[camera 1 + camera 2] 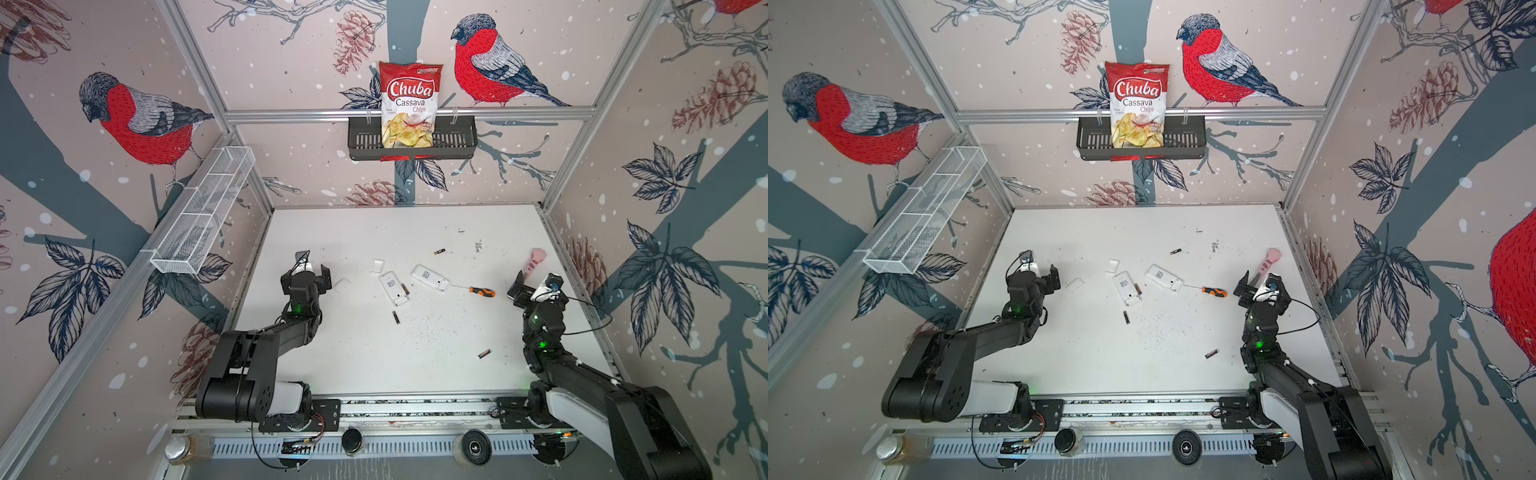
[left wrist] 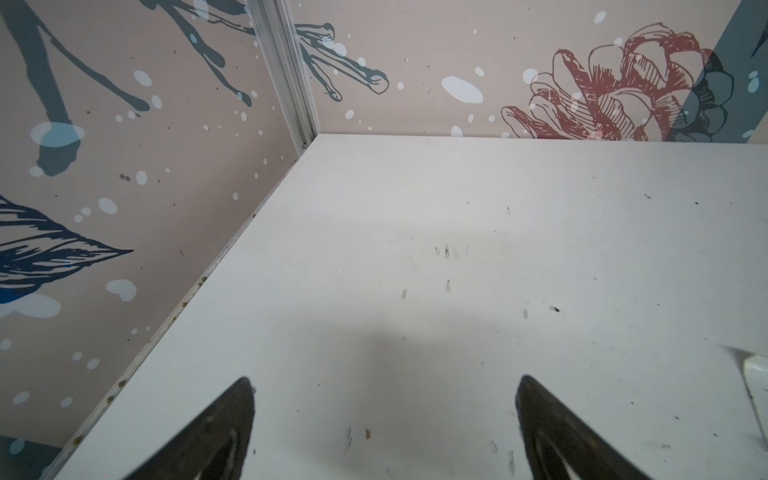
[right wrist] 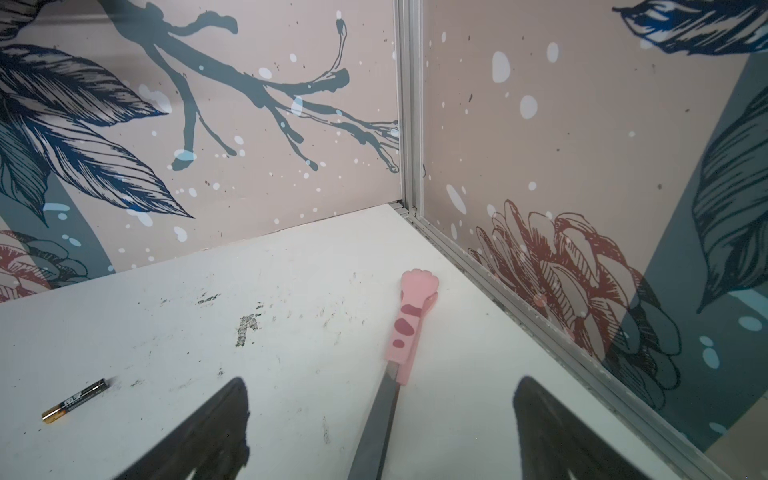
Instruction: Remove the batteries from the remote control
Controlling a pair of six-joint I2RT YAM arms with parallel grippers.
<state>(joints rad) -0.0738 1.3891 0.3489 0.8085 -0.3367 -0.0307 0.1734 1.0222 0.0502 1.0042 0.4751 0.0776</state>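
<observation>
Two white remote controls lie back-up mid-table, seen in both top views. Loose batteries lie around them: one far back, one just in front of the remotes, one nearer the front right, and one against the left remote's side. My left gripper hovers open over bare table, left of the remotes. To the right of the remotes, my right gripper is open and holds nothing.
An orange-handled screwdriver lies right of the remotes. A pink cat-paw knife lies by the right wall, its blade running under my right gripper. Two white covers lie left of the remotes. The back wall's basket holds a chips bag.
</observation>
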